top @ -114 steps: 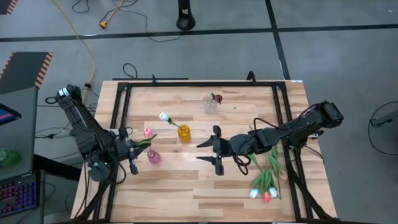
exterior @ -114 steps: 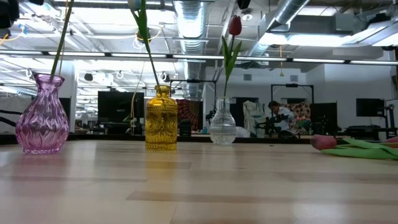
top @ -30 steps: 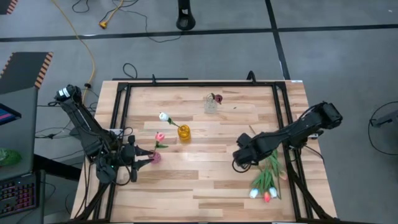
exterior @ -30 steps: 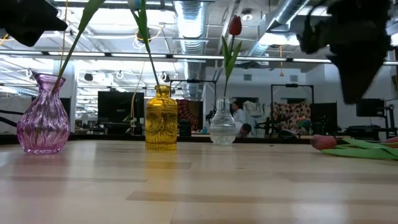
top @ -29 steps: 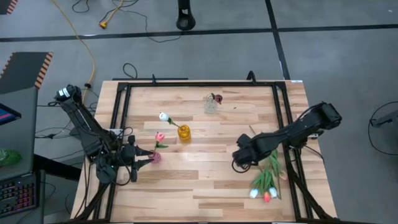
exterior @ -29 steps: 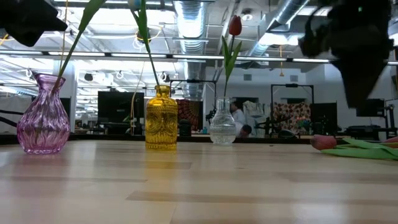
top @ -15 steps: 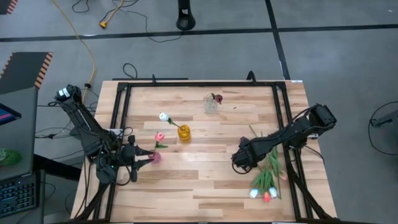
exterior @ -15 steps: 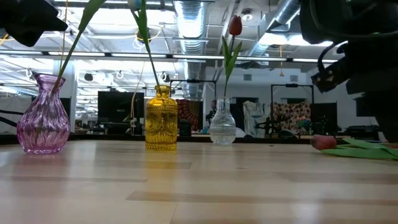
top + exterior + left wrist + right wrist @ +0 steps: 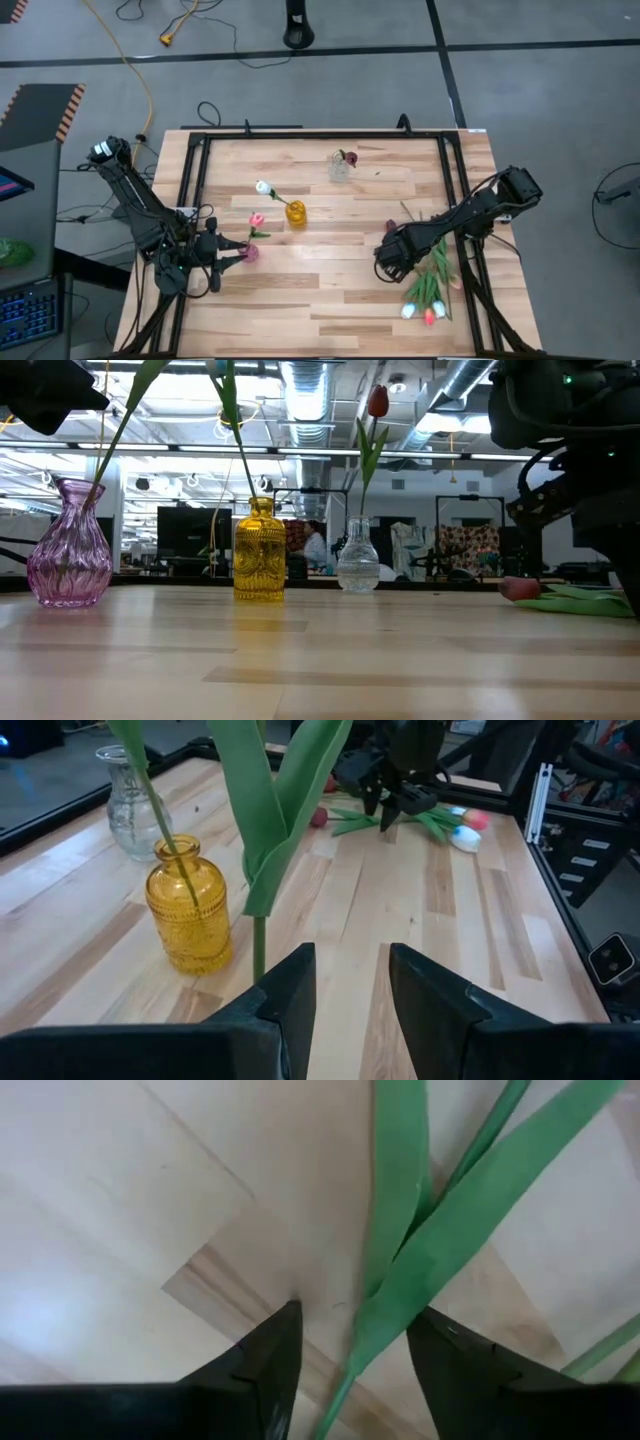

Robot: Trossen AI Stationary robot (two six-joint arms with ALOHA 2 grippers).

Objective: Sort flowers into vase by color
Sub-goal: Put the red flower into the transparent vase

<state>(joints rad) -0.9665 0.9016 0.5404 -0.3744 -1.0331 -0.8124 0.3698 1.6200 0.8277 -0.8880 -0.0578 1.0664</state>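
At the near right of the desk (image 9: 330, 320), my right pincer (image 9: 385, 262) had come down over the loose flowers (image 9: 428, 290), having left the middle of the desk where it hung a few seconds before. In the right wrist view its fingers stood wide apart, one on each side of a green leaf and stem (image 9: 400, 1270) lying flat on the wood, and they had not yet closed on anything. The heads of that bunch, white and pink among them, lay nearer the front edge, away from my pincer.

On the left, my left pincer (image 9: 222, 258) sat just beside the pink vase (image 9: 247, 252), its fingers also parted and gripping nothing. The pink tulip (image 9: 257, 219) that it had carried a moment earlier stood in that vase, leaning toward the far side, so I judged that flower sorted. A white tulip (image 9: 263, 187) stood in the yellow vase (image 9: 296, 212), and a dark red tulip (image 9: 350, 158) in the clear vase (image 9: 339, 168) farther back.

So the work had passed to my right arm: one flower per vase was in place, and the bunch remained. I judged the next step was to close on a single stem, though the overlapping leaves could make me lift more than one.
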